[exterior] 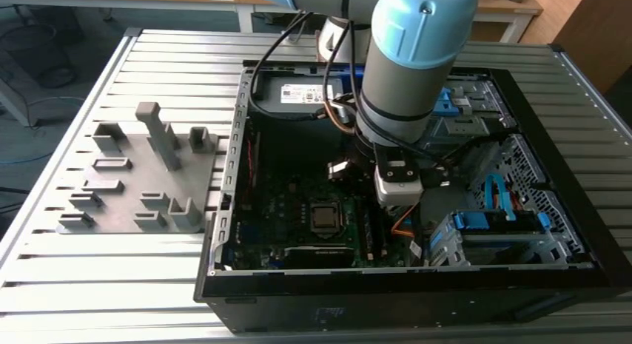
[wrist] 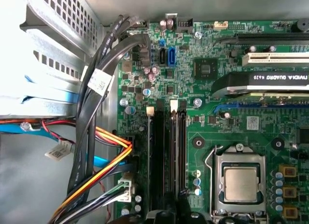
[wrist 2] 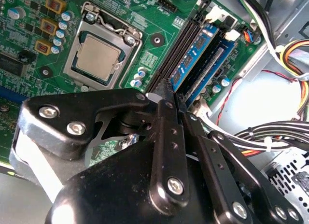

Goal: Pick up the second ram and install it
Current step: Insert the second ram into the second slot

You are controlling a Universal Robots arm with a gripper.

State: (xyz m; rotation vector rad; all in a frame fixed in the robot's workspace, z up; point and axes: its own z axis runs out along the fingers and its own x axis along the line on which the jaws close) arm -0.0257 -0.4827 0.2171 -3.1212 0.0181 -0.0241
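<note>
- Second ram [wrist 2: 195,52] is a thin blue stick. It stands on its edge in a long black slot on the green board [wrist 2: 154,16], and its near end sits right at the tips of the gripper [wrist 2: 173,96].
- Jaws are squeezed almost together and look clamped on the stick's thin top edge. That narrow hold keeps it straight up so it can go down into the slot.
- Just beside it stands another blue stick [wrist 2: 215,67], already in its own slot.
- White clips [wrist: 175,105] sit at the far ends of the slots, ready to lock a stick in.
- A shiny square chip [wrist 2: 99,57] sits near the slots, on the other side from the cables [wrist: 96,137].
- The arm [exterior: 410,63] reaches straight down into the open black computer case [exterior: 222,211].
- On the exterior view's left of the case, grey holder blocks [exterior: 129,189] rest on the ribbed metal table [exterior: 99,285].
</note>
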